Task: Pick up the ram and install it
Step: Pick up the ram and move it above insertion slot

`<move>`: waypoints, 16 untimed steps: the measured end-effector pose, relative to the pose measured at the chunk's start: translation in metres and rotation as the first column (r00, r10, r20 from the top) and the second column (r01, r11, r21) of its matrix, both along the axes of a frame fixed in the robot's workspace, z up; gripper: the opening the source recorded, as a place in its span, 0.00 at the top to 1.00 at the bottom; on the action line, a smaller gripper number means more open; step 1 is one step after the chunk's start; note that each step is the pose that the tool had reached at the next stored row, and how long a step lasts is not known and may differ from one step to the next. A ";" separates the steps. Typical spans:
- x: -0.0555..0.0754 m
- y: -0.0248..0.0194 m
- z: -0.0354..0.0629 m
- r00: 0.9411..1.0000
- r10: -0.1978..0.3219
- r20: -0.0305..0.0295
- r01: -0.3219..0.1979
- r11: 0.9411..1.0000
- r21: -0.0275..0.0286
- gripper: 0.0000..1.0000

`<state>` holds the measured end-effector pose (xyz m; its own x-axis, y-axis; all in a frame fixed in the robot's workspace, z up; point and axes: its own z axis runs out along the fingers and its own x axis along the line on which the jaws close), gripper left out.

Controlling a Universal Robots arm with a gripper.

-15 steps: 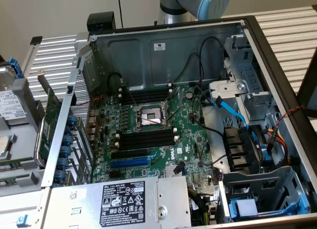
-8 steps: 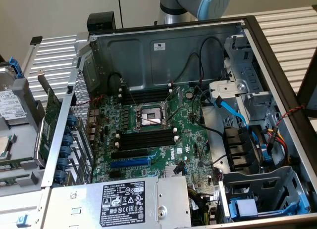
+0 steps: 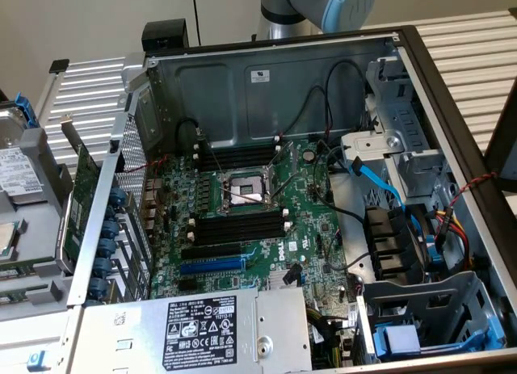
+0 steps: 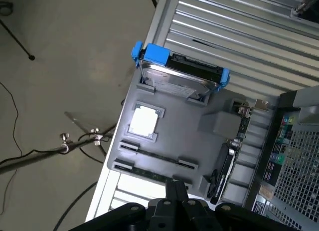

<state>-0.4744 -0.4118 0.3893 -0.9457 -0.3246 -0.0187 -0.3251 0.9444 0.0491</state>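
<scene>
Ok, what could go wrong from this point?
The gripper hovers shut near the ram on the grey tray; descending like this would likely press on the stick, not straddle it. In the computer case, black cables hang beside the memory slots and could snag during insertion.

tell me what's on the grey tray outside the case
A hard drive in a blue bracket, a pale processor and the ram lie on the grey tray. The fingers cover part of the ram.
</scene>
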 end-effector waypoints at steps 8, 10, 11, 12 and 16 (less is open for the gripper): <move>0.000 0.0000 -0.0004 0.989 0.145 0.000 -0.145 0.989 0.000 0.90; 0.000 0.0000 -0.0005 0.984 0.181 0.000 -0.181 0.984 0.000 0.90; 0.000 0.0000 -0.0005 0.980 0.198 0.000 -0.198 0.980 0.000 0.90; 0.000 0.0000 -0.0006 0.976 0.216 0.000 -0.216 0.976 0.000 0.90; 0.000 0.0000 -0.0007 0.958 0.287 0.000 -0.287 0.958 0.000 0.90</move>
<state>-0.4744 -0.4118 0.3886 -0.8127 -0.5823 -0.0187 -0.5825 0.8114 0.0491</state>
